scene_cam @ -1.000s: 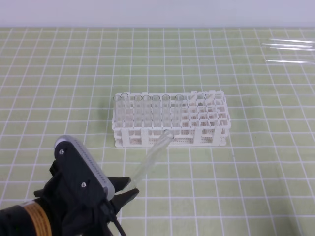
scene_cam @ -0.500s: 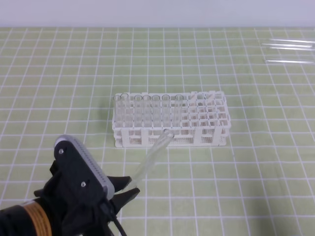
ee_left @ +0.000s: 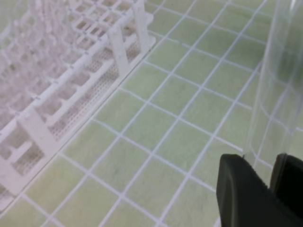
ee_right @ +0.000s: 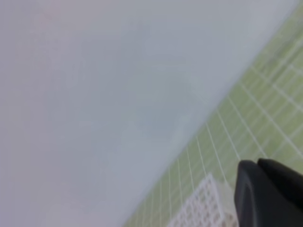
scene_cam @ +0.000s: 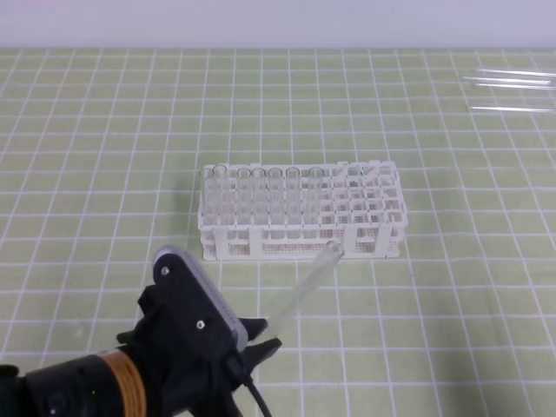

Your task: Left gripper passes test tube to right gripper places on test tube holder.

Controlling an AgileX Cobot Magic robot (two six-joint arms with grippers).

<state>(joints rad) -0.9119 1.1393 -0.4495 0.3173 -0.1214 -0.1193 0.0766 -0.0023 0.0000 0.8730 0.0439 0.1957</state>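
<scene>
Exterior high: left gripper, in front of the test tube holder and left of its middle, is clamped on the round end of the test tube. Tube tilts up and right, its rim just before the holder's front edge. Clear tubes fill the holder's left columns.

Left wrist: black fingers nearly together, pinching the tube; holder to the left.

Right wrist: right gripper closed, holding nothing, away from the holder, which is seen in the distance.
</scene>
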